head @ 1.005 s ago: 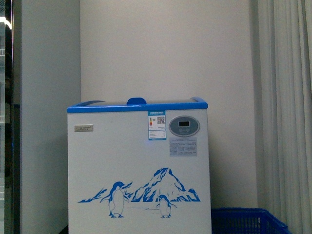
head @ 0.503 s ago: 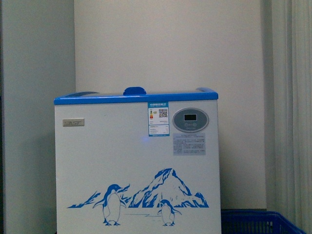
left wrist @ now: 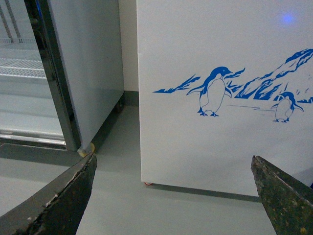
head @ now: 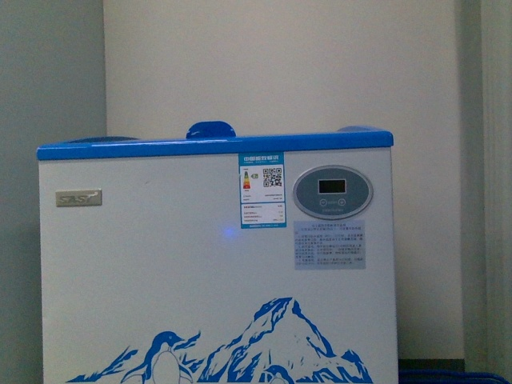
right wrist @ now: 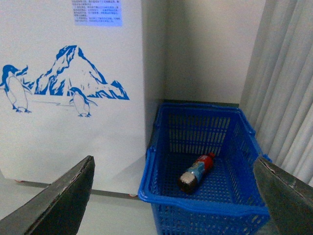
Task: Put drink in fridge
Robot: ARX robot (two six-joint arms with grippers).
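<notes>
Fridge (head: 160,272) front fills most of the width of my body camera. I see a white panel and a blue rim along the top with a blue handle (head: 212,128) poking up behind it. A sticker with a QR code (head: 262,190) sits beside an oval control panel (head: 333,192), and the tops of the penguin-and-mountain print run along the lower edge. From this height I can't see into it or tell how its lid stands. On the left wrist camera I'm looking at the lower corner of the same white cabinet, penguins and all, standing on a grey floor (left wrist: 122,196). Next to it is a taller cabinet (left wrist: 88,73) with a dark-framed glass door and wire shelves behind the glass. The left pincer (left wrist: 172,164) is spread wide, its two dark, scuffed fingers (left wrist: 63,200) at opposite sides of the frame with nothing between them. On the right wrist camera the drink (right wrist: 197,172) lies on its side on the bottom of a blue crate (right wrist: 195,201), red cap toward the far wall, the only thing in there. The crate sits on the floor just beside the fridge, between it and a pale curtain (right wrist: 288,98). The right pincer (right wrist: 173,160) is likewise wide and empty, apart from the bottle.
</notes>
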